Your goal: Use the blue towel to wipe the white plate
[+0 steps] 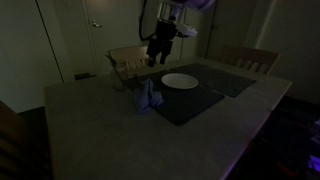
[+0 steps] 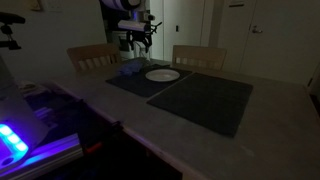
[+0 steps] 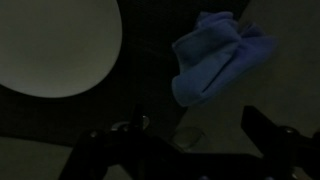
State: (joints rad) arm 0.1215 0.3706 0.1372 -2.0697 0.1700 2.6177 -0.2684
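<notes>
While hovering above dark mat [image 1: 205, 102], gripper [image 1: 159, 55]: jaws wide, nothing btwn, nothing held.
Blue towel [image 3: 215, 60]: crumpled heap on same mat, ahead of gripper in wrist view, just beside plate, not on it.
White plate [image 3: 50, 45]: flat on mat, untouched.
Step (est.): approach to towel; no grasp, no wipe yet.
Next move: lower onto heap, centre over thick fold, close, then carry to plate.

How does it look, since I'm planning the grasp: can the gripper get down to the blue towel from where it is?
Probably yes. The gripper hangs open above the table, and the blue towel lies bunched beside the white plate, with nothing over it.
</notes>
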